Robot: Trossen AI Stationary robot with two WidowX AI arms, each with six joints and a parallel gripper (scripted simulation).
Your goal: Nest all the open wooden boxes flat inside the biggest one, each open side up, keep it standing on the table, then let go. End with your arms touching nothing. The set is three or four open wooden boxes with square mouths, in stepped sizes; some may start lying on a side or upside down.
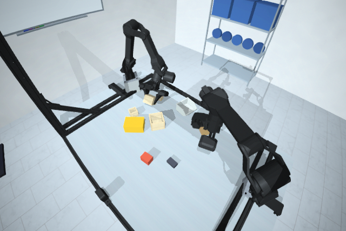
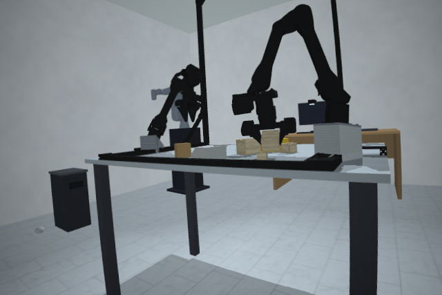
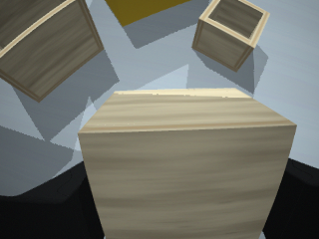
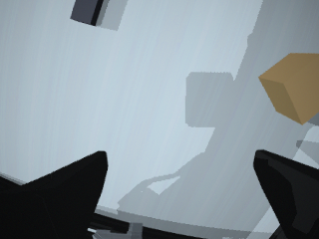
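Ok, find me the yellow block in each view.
Top: left of centre.
Exterior: right of centre, mostly hidden.
Left wrist: cut by the top edge.
Right wrist: not in it.
Landmark: the wooden box gripped by the left arm, in all but the right wrist view.

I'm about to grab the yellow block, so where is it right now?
In the top view, the yellow block sits left of the largest open wooden box, just below the smaller open one.
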